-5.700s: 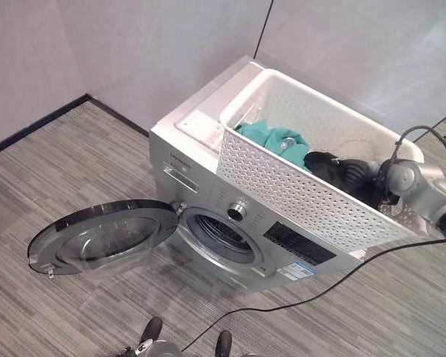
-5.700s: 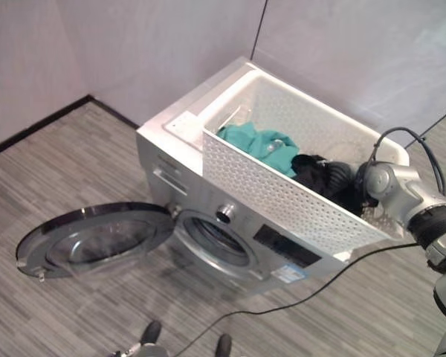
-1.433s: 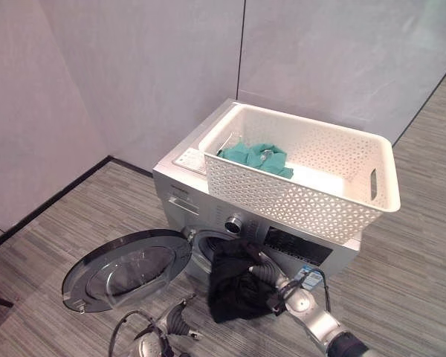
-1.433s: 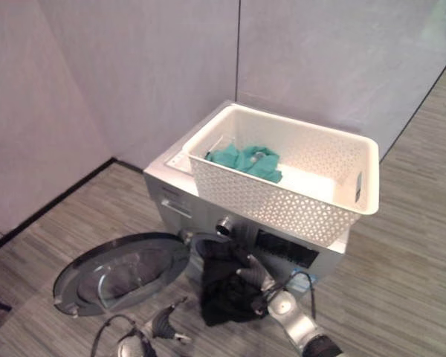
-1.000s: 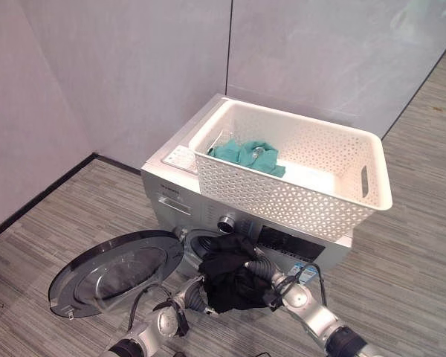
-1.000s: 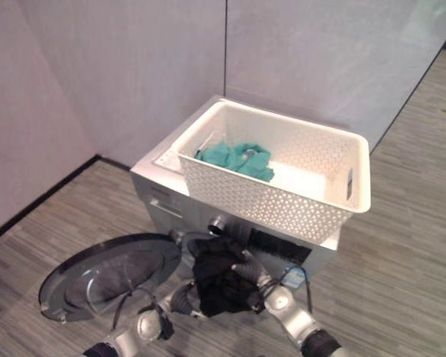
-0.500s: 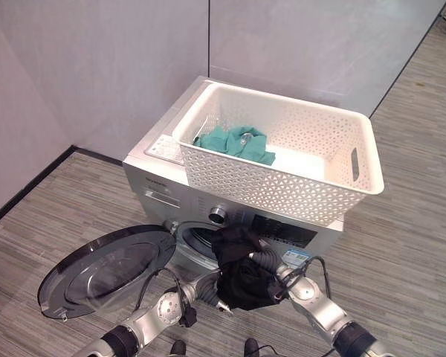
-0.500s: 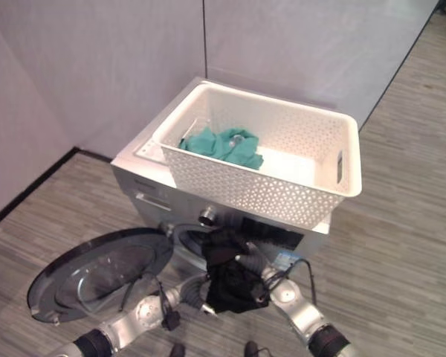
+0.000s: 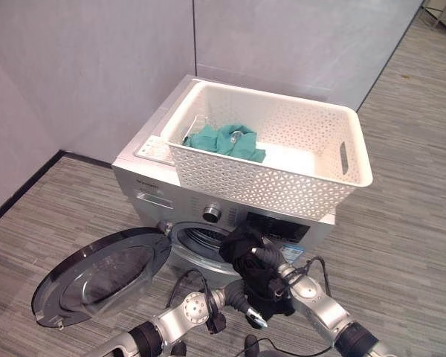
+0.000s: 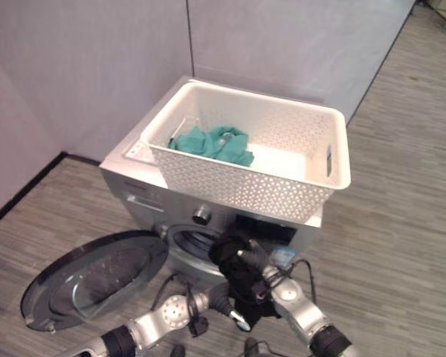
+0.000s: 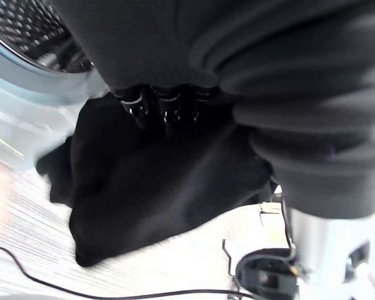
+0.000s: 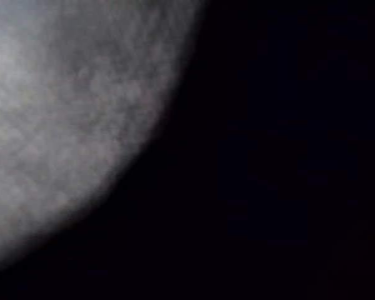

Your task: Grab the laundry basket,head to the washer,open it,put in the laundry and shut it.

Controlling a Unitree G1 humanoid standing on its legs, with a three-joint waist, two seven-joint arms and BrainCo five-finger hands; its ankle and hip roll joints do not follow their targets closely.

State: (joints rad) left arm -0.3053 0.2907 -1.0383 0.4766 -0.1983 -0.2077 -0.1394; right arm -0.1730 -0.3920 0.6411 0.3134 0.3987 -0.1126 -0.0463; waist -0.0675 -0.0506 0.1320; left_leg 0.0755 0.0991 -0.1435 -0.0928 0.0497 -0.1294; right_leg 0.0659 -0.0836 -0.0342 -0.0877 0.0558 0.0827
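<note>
The white perforated laundry basket (image 9: 262, 187) stands on top of the silver washer (image 9: 147, 187), with a teal garment (image 9: 227, 141) lying in its left end. The washer's round door (image 9: 97, 275) hangs open to the lower left, baring the drum opening (image 9: 199, 238). My right hand (image 9: 266, 256) is shut on a black garment (image 9: 266, 288) that hangs just in front of the opening's right side. Beside that cloth's lower part, my left hand (image 9: 236, 299) is open on its near side; the left wrist view has the black garment (image 11: 144, 181) right beside the drum.
Grey wall panels rise behind the washer, and striped grey carpet (image 9: 401, 245) lies around it, with open floor to the right. The open door takes up the floor at the lower left. Dark cloth (image 12: 287, 156) covers most of the right wrist view.
The black garment has left the basket and now hangs in my right hand before the drum opening. My left hand has come up beside it. The camera view has shifted.
</note>
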